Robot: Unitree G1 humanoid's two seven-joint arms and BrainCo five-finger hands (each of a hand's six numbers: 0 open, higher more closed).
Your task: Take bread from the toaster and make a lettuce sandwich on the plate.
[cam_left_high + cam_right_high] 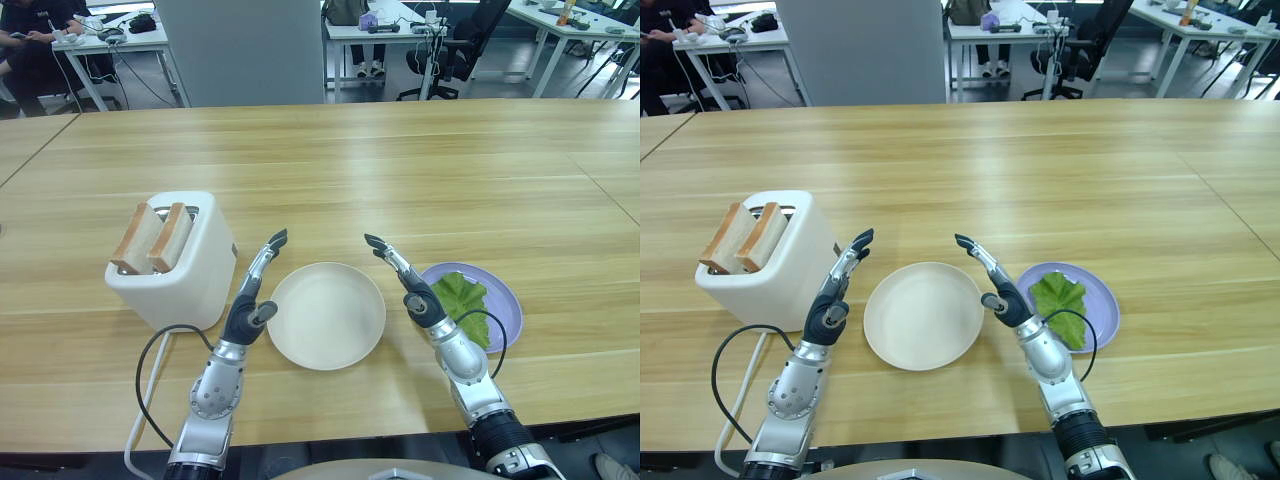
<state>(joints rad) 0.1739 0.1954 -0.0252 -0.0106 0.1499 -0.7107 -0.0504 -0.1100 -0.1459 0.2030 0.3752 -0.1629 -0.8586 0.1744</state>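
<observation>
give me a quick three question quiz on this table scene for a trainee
1. True or false: the green lettuce leaf lies on the cream round plate.
2. How many tan bread slices stand in the white boxy toaster? A one, B two, C three.
3. Which robot hand is nearer the toaster?

Key: 1 false, it lies on the purple round plate; 2 B; 3 the left hand.
</observation>
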